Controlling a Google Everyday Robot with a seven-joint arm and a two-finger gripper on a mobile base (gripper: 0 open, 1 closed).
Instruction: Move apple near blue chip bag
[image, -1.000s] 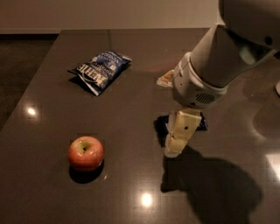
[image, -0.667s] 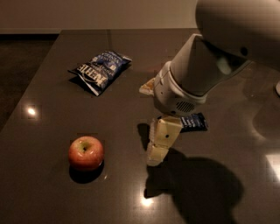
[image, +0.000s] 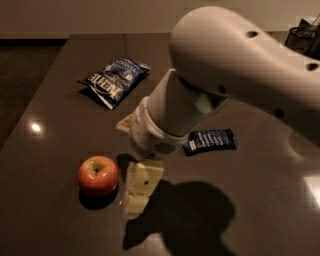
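Observation:
The red apple with a yellow-green patch around its stem sits on the dark table at the lower left. The blue chip bag, crinkled with white lettering, lies farther back at the upper left. My gripper hangs from the large white arm and sits low over the table just right of the apple, close beside it but not around it.
A small flat dark blue bar wrapper lies right of the arm's wrist. The dark table reflects ceiling lights. The arm's shadow falls on the table at the lower middle. A dark object stands at the far right back.
My arm and gripper have moved left and toward the front, from beside the bar wrapper to right next to the apple. The apple and chip bag have not moved.

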